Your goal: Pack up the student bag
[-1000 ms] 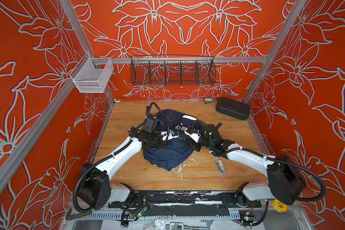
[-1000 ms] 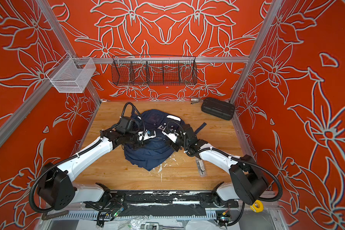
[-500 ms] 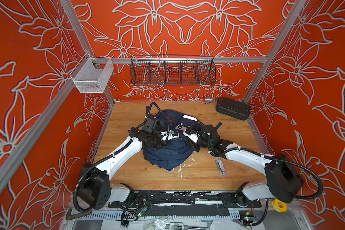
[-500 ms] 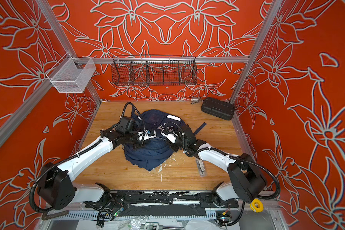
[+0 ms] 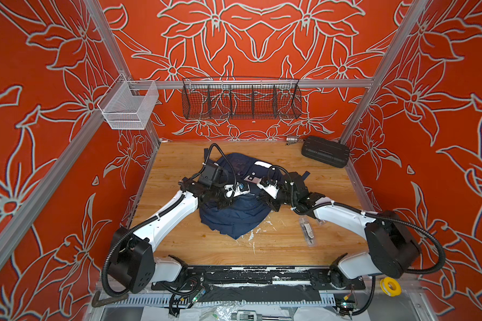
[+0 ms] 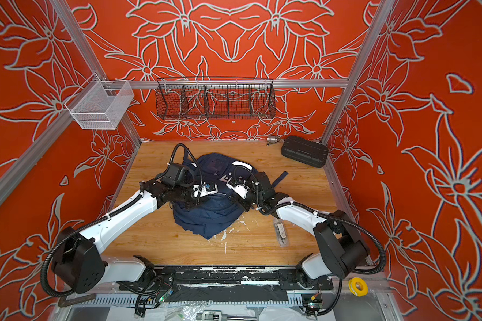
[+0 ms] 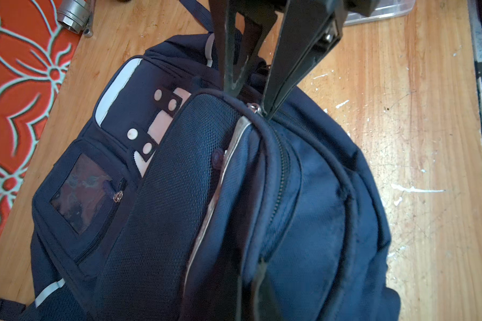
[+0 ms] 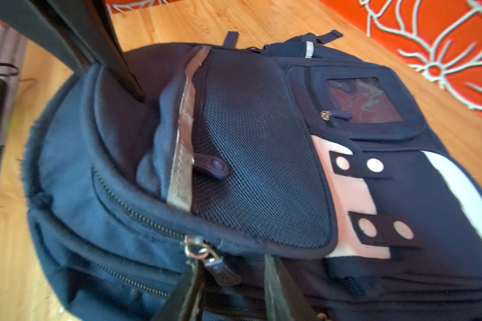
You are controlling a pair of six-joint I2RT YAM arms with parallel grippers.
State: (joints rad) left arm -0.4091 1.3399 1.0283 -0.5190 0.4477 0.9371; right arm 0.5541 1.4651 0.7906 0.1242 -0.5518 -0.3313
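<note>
student bag [image 5: 234, 219] lies slumped near the middle of the tabletop [image 5: 178, 241], front face up, and shows in both top views [image 6: 206, 219].

left arm [image 5: 173, 214] comes from its base at 8 o'clock of the bag. its white link stretches low toward the centre, and the wrist bends down over the bag's 9 o'clock edge. right arm [image 5: 342, 214] reaches in from 4 o'clock, wrist dropped onto the bag's 3 o'clock side. the two wrists face each other across the bag, near but apart.

counted:
- two arms and one bag
- one black ribbed hard case [image 5: 324, 151] at 2 o'clock of the bag
- one small metal fitting [image 5: 291, 139] just beside the case at its 9 o'clock
- one clear packet [image 5: 306, 232] flat on the wood at 4 o'clock
- one black wire basket [image 5: 241, 101] on the back wall at 12 o'clock
- one white mesh basket [image 5: 128, 107] at 10 o'clock
- one yellow roll [image 5: 390, 286] farther out at 4 o'clock, off the wood

left jaws are together, their fingers [image 7: 265, 300] pinched on a ridge of the bag's fabric beside a zip line. in the right wrist view they form one dark wedge pressed into a fold.

right jaws stand apart, straddling the metal zip pull [image 8: 203, 251] at the rim of the mesh pocket [image 8: 262, 152]. one fingertip [image 8: 189, 286] touches the pull's tab and the other stands clear, so nothing is clamped.
</note>
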